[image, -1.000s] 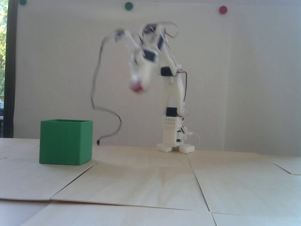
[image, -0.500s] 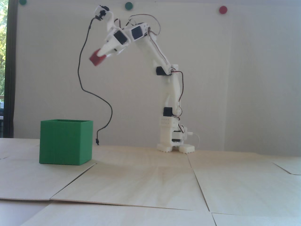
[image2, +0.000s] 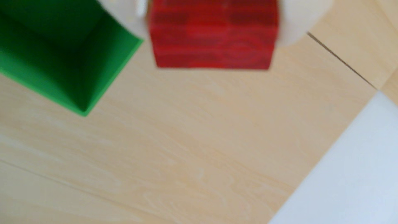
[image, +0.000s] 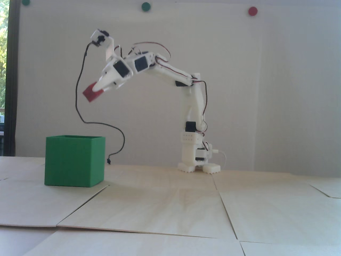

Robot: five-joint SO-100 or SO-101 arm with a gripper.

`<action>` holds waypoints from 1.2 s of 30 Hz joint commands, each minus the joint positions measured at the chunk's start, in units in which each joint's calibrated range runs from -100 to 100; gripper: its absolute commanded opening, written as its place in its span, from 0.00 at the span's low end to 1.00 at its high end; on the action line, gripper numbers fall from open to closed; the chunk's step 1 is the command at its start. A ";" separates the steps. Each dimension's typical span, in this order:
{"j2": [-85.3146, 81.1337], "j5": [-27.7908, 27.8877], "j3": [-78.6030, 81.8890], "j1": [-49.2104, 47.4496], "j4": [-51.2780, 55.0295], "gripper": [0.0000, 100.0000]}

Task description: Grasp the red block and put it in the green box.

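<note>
Red block (image: 92, 93) pinched in the pincer (image: 99, 88), carried tilted in the air, above and slightly to the right of the green box (image: 74, 161) in the fixed view, well clear of its rim. Held high, by judgement, to clear the box's rim before any lowering. Confirmed in the wrist view: white fingers (image2: 299, 23) pressed against both sides of the red block (image2: 212, 35), lower face of the block left free, presumably so as to drop cleanly on release. Green box (image2: 92, 86) seen there at the left edge, open top and dark interior visible, one corner pointing toward the camera; block offset to the right of that opening, over bare wood, hence not yet aligned. Box standing upright on the pale wooden surface (image: 170, 202), apart from the arm's base (image: 198, 165), open side up, ready to receive. Arm pose in the fixed view: base at centre right, lower link rising near vertical, upper link reaching leftward and slightly up, wrist bent down and to the left, pincer pointing obliquely toward the box. Black cable (image: 80, 80) hanging in a loop from the wrist camera down behind the box; snag risk judged low. Wrist view blurred; fine contact detail not assessable.
</note>
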 commanded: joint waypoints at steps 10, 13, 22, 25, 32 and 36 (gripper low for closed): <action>-0.97 0.96 3.44 1.42 -16.79 0.02; -0.89 1.01 3.35 3.35 -19.41 0.02; -0.81 1.01 3.17 6.89 -22.36 0.02; -0.81 1.01 3.44 6.33 -22.36 0.03; -0.81 2.42 3.52 6.09 -21.85 0.28; -0.73 4.14 3.52 6.09 -21.60 0.42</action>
